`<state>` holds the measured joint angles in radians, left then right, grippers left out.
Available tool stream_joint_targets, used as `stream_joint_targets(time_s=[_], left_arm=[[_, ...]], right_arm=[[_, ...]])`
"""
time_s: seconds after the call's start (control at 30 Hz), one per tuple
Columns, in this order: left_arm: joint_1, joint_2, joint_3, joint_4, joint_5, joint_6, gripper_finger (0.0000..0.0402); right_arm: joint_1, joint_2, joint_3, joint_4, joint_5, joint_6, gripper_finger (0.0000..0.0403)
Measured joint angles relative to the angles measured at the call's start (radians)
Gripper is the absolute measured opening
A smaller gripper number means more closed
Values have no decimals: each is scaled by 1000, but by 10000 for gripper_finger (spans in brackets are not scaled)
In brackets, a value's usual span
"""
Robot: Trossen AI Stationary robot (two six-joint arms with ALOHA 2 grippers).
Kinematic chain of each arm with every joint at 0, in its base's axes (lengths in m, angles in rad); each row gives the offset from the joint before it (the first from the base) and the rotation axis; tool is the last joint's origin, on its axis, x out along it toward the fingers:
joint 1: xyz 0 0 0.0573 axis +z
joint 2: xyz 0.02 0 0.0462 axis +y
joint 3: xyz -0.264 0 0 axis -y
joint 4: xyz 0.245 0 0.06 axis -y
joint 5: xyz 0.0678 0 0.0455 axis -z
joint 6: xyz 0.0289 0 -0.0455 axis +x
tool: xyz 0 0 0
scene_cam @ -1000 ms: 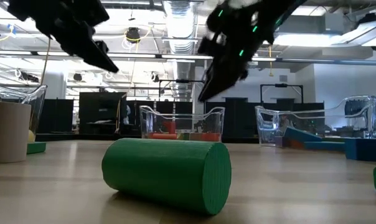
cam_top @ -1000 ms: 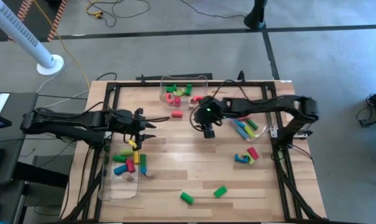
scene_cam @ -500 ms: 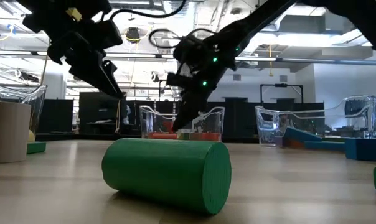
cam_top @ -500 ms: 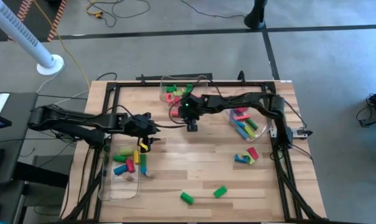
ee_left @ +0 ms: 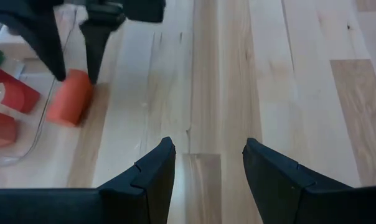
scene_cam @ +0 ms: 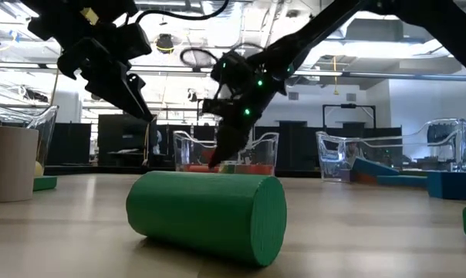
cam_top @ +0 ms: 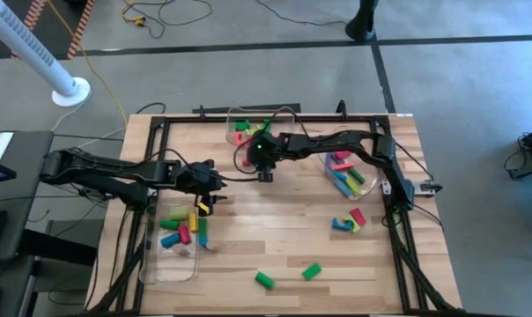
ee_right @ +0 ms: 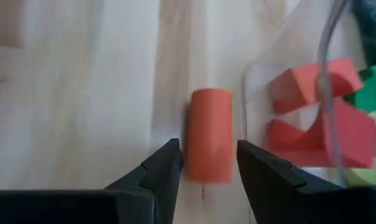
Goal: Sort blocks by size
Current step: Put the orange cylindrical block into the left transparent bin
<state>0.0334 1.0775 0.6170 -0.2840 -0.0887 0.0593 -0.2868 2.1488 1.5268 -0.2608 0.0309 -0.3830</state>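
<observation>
Overhead camera looks down at a slant; low camera sits level on the tabletop [scene_cam: 79,232]; both wrist cameras closely share one red cylinder [ee_right: 209,134].

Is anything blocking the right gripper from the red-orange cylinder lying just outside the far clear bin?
Nothing visible does. The right gripper is open, its fingers straddling the red-orange cylinder on bare wood. The clear bin wall stands close beside the cylinder, to one side of the approach rather than across it.
</observation>
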Motion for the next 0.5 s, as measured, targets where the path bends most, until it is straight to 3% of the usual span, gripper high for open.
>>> stream_joint_targets(time_s=[0.5], left_arm=[[-6, 0, 0, 6, 24, -18, 180]], right_arm=[[14, 35, 11, -54, 19, 43, 165]])
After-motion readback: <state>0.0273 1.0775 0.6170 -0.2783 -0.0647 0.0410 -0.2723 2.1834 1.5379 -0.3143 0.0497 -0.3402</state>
